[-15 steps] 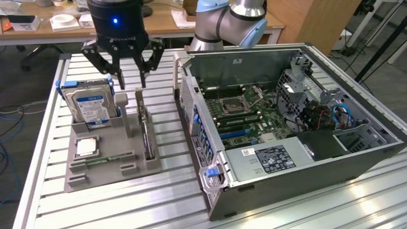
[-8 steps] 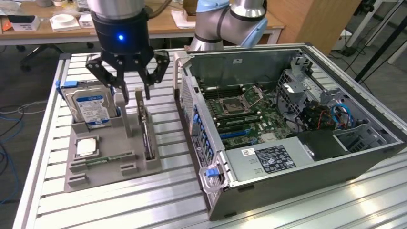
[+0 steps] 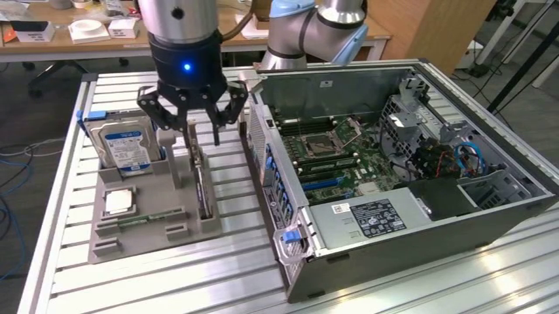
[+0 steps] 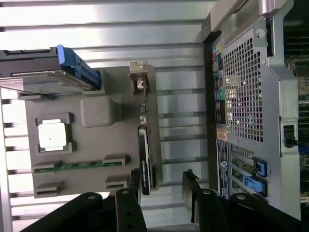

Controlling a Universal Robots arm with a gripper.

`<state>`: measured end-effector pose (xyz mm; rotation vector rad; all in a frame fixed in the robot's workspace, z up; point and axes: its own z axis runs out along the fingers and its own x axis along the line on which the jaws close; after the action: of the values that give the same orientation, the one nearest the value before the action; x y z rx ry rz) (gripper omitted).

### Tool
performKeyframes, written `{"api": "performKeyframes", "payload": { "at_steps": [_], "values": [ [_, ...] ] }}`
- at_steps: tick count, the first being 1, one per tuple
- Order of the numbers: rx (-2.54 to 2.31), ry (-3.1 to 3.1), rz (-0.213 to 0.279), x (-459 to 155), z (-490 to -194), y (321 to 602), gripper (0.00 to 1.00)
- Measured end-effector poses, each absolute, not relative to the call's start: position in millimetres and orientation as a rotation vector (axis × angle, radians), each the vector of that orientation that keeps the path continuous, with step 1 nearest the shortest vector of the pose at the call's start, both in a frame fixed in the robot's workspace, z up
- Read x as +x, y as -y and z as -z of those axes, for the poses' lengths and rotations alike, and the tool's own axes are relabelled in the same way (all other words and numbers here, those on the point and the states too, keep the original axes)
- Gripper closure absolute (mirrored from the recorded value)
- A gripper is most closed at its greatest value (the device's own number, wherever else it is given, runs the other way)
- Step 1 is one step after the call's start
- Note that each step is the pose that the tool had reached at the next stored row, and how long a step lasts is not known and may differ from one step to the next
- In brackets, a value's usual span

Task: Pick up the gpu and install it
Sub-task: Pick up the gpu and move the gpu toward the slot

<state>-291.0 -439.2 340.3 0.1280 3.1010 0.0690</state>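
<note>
The gpu (image 3: 203, 190) is a thin dark card standing on edge in a slot of the grey holder (image 3: 148, 239) on the slatted table. My gripper (image 3: 194, 134) hangs just above the card's far end, open, with one finger on each side of the card's line and nothing held. In the wrist view the gpu (image 4: 145, 154) shows edge-on, running toward my gripper (image 4: 163, 181), closer to one of the black fingers (image 4: 203, 203) than to the other. The open computer case (image 3: 489, 216) lies on the exterior view's right, its motherboard (image 3: 336, 163) exposed.
The holder also carries a silver hard drive (image 3: 127, 147) with a blue-white label, a square processor chip (image 3: 118, 201) and a narrow RAM stick (image 3: 144, 219). The case's perforated rear wall (image 4: 246, 96) stands close beside the holder. Desks and cables lie beyond the table.
</note>
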Motion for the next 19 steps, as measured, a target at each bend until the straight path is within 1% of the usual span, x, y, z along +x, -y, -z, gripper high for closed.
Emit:
{"api": "performKeyframes", "payload": {
  "at_steps": [19],
  "values": [
    [0.138, -3.101, -0.069, -296, -306, 439, 0.53]
  ]
}}
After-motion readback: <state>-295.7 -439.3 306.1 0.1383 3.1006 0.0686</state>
